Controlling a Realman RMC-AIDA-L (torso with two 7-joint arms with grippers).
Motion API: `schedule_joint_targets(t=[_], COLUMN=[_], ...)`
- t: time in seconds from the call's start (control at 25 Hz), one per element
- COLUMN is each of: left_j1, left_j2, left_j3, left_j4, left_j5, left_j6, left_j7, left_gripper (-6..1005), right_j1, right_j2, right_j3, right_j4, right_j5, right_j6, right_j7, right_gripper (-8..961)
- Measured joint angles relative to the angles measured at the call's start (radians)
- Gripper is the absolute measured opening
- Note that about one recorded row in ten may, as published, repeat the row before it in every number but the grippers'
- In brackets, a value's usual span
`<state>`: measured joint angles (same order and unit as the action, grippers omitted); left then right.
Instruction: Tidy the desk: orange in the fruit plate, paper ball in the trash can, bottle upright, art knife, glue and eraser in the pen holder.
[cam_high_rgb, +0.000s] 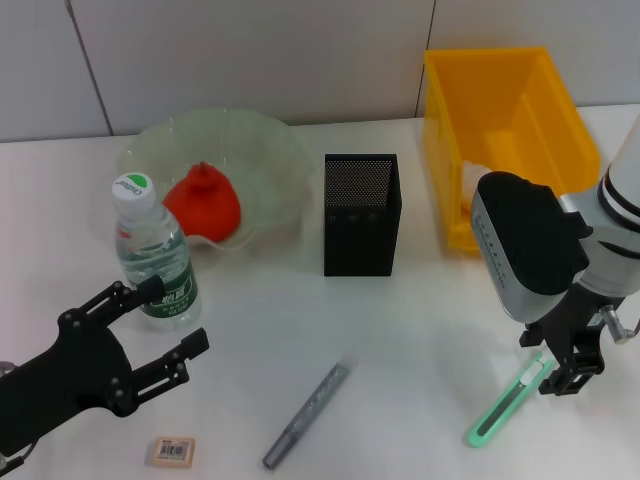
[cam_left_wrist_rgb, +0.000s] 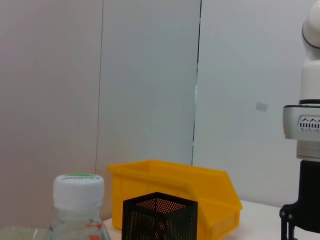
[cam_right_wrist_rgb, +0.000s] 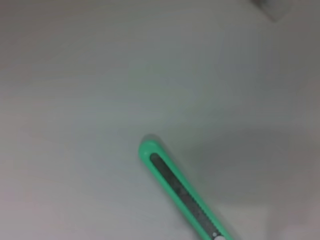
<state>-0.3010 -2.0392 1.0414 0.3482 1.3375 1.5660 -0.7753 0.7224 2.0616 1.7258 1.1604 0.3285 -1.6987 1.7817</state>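
The right gripper (cam_high_rgb: 567, 377) hides the far end of the art knife (cam_high_rgb: 503, 410), near the worktop's (cam_high_rgb: 400, 330) front right corner; its opening is hard to see. The left gripper (cam_high_rgb: 170, 325) is wide open by the bottle (cam_high_rgb: 152, 255).

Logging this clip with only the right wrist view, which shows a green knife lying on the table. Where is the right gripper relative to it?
Observer: The right gripper is over the far end of the art knife; contact unclear.
Operator: Is the orange sorted?
Observer: Yes, the orange sits in the fruit plate.
Operator: And the bottle?
Observer: The bottle stands upright beside the open left gripper.
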Motion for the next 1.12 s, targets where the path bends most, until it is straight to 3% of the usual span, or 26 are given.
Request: schedule_joint_targets(t=[0.44,1.12], left_j1=[-0.003,-0.001], left_j2=[-0.001,0.001], left_j3=[0.000,0.000], left_j4=[0.000,0.000], left_j5=[0.002,0.003], left_j6=[-0.011,-0.013], left_j7=[0.001,0.001], left_gripper=[809,808], right_j1=[0.005,0.053], right_j2=[0.009,0.014], right_j3=[0.001,0.066], right_j4=[-0.018,-0.014], right_j5=[-0.004,-0.010], right_j6=[0.016,-0.046], right_j7=[0.003,0.104], right_gripper=[571,566])
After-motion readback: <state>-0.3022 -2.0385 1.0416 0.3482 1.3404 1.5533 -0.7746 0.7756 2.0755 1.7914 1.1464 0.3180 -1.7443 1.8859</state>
